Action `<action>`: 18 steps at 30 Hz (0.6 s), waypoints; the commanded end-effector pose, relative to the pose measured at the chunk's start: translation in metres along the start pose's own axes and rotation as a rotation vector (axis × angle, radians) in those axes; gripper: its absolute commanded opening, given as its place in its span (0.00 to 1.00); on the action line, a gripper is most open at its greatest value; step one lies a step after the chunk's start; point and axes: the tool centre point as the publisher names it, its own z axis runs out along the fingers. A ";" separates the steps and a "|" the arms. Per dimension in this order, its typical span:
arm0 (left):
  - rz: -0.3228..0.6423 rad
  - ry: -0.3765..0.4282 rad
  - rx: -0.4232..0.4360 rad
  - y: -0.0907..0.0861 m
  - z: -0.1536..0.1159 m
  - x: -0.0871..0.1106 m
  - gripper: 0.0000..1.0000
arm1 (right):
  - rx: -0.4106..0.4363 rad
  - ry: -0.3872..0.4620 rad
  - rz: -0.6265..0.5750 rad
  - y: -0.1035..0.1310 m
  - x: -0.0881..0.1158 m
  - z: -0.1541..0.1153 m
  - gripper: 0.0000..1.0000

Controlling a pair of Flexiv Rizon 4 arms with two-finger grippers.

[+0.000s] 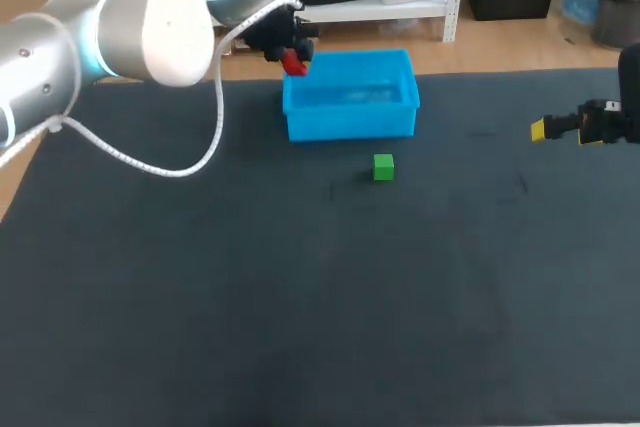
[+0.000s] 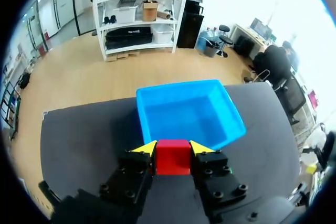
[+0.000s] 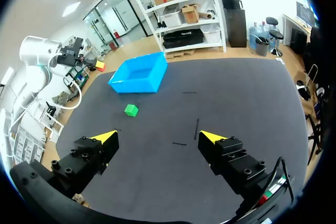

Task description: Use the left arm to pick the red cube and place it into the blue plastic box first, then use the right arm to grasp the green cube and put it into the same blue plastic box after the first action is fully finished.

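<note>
My left gripper [image 1: 290,55] is shut on the red cube [image 1: 294,64], held in the air just beside the left end of the blue plastic box [image 1: 351,95]. In the left wrist view the red cube [image 2: 172,156] sits clamped between both yellow-tipped fingers of the left gripper [image 2: 172,147], with the blue box [image 2: 189,113] just ahead and below, its inside bare. The green cube [image 1: 383,167] rests on the dark mat a little in front of the box. My right gripper [image 3: 158,137] stands open over the mat at the right side, far from the green cube [image 3: 131,110].
The dark mat [image 1: 300,297] covers the table. My left arm's white cable [image 1: 205,137] loops over the mat's left part. Short dark marks [image 3: 195,128] lie on the mat ahead of the right gripper.
</note>
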 end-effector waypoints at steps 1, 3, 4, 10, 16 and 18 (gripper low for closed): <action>-0.007 0.037 -0.019 -0.006 0.012 -0.017 0.00 | -0.001 0.002 -0.001 0.000 0.000 0.000 1.00; -0.016 0.046 -0.022 -0.007 0.018 -0.020 0.00 | -0.001 0.002 -0.001 0.000 0.000 0.000 1.00; -0.018 0.051 -0.020 -0.008 0.021 -0.021 0.00 | -0.001 0.002 -0.001 0.000 0.000 0.000 1.00; -0.042 0.088 -0.026 -0.012 0.041 -0.025 0.00 | -0.001 0.002 -0.001 0.000 0.000 0.000 1.00; -0.067 0.116 -0.039 -0.007 0.061 -0.027 0.00 | -0.001 0.002 -0.001 0.000 0.000 0.000 1.00; -0.076 0.128 -0.046 -0.004 0.067 -0.026 0.00 | -0.001 0.002 -0.001 0.000 0.000 0.000 1.00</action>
